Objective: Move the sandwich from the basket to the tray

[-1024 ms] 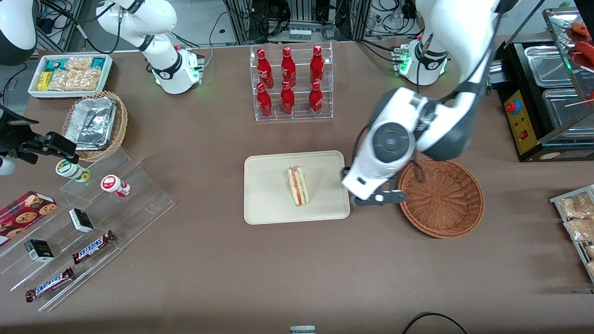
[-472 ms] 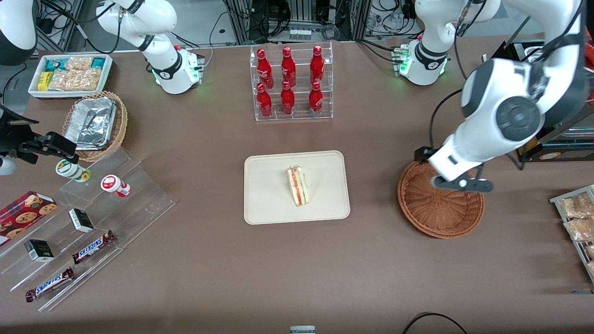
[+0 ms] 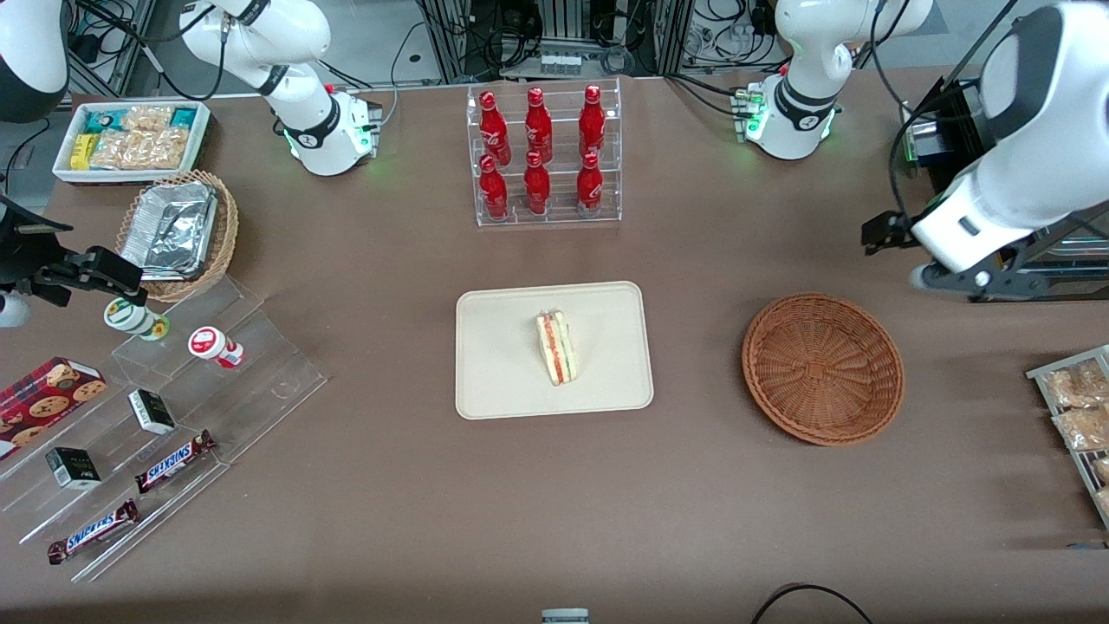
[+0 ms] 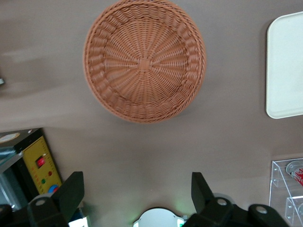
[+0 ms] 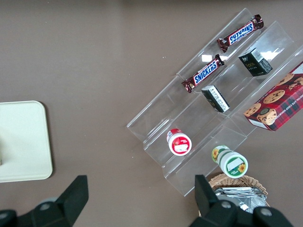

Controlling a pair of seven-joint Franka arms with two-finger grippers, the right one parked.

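The sandwich (image 3: 556, 348), a pale wedge with red and green layers, lies on the cream tray (image 3: 502, 381) at the middle of the table. The reddish-brown wicker basket (image 3: 823, 368) sits beside the tray toward the working arm's end, with nothing in it. My left gripper (image 3: 972, 279) hangs high above the table, farther from the front camera than the basket, near the black appliance. In the left wrist view the gripper (image 4: 136, 194) is open with only bare table between its fingers (image 4: 71, 193); the basket (image 4: 144, 59) and a tray edge (image 4: 286, 66) show below.
A clear rack of red bottles (image 3: 541, 156) stands farther back than the tray. A black appliance (image 3: 988, 199) and packets on a rack (image 3: 1074, 407) are at the working arm's end. A stepped acrylic shelf (image 3: 251, 381), a tan foil-tray basket (image 3: 178, 230) and a white bin (image 3: 130, 139) lie toward the parked arm's end.
The left arm has swung away from the tray, passed over the basket and risen toward the black appliance. The sandwich has stayed on the tray.
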